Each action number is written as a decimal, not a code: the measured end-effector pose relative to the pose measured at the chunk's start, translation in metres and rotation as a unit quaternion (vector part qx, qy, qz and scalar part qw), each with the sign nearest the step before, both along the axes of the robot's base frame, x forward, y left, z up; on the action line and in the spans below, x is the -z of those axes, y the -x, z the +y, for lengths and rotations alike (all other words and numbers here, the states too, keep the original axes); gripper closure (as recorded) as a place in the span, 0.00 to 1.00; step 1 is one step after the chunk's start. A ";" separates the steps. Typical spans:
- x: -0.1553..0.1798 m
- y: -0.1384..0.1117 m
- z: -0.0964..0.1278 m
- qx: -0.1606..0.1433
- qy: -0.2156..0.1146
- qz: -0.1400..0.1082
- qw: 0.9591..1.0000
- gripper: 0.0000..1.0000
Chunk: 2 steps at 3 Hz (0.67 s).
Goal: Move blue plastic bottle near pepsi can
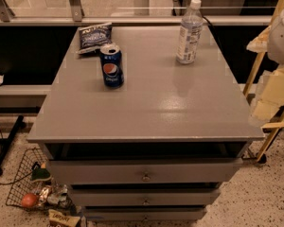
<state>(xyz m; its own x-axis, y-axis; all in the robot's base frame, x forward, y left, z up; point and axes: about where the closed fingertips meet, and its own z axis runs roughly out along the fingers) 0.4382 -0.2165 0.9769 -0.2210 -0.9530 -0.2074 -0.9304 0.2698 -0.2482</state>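
Task not yet begun. The gripper (273,98) hangs at the right edge, beside the table (146,112); it is spread wide open. The can (111,65) stands mid-left. The bottle (189,32) stands upright at the far right, well apart from the can.

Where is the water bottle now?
Camera view: the bottle stands upright at the table's far right corner, well right of the can; the claw hangs beyond the right edge.

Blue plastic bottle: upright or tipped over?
Upright: the blue plastic bottle stands on its base, cap up. The gripper is off at the right edge.
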 end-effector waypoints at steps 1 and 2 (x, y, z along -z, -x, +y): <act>0.000 0.000 0.000 0.000 0.000 0.000 1.000 0.00; 0.008 -0.032 0.003 0.006 -0.062 -0.012 0.998 0.00</act>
